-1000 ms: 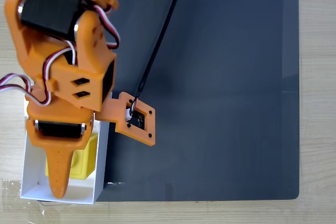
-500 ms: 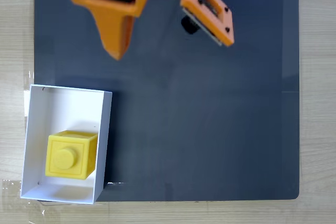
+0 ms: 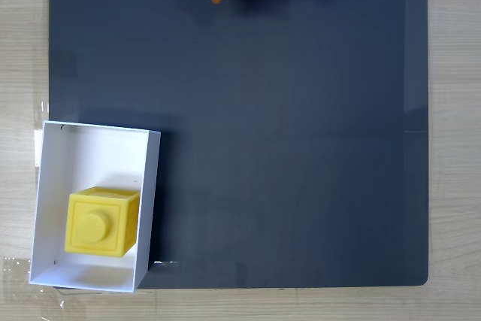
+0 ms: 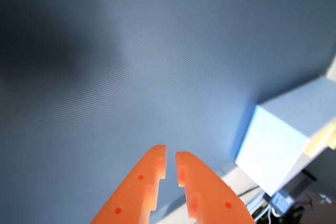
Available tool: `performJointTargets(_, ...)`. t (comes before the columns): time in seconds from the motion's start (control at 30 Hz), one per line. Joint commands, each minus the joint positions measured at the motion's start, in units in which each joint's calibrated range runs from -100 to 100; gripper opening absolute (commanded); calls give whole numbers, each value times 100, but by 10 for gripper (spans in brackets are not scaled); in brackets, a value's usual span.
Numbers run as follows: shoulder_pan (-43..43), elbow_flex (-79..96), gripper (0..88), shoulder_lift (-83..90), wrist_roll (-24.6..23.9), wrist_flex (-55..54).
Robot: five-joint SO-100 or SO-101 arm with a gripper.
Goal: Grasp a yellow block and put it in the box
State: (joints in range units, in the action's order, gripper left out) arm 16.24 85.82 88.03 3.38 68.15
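Yellow block [image 3: 101,222] sits stud-up inside the box [image 3: 58,139] at 8 o'clock on the dark mat [image 3: 285,148]. Hand [image 4: 170,157] is way off at 12 o'clock, fingers nearly closed, holding nothing.

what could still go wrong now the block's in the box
Little is left to fail. The block sits toward the bottom end of the thin-walled box, which lies slightly off the mat, so a bump could shift it. The gripper is nearly shut and empty, near the top edge of the fixed view, well clear.
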Motion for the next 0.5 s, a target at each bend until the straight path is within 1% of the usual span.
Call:
performJointTargets(0.0, -16, 360, 24, 1053, -13, 628)
performJointTargets(0.1, -100, 613, 24, 1112, -18, 602)
performJointTargets(0.47, -117, 595, 26, 1087, 13, 593)
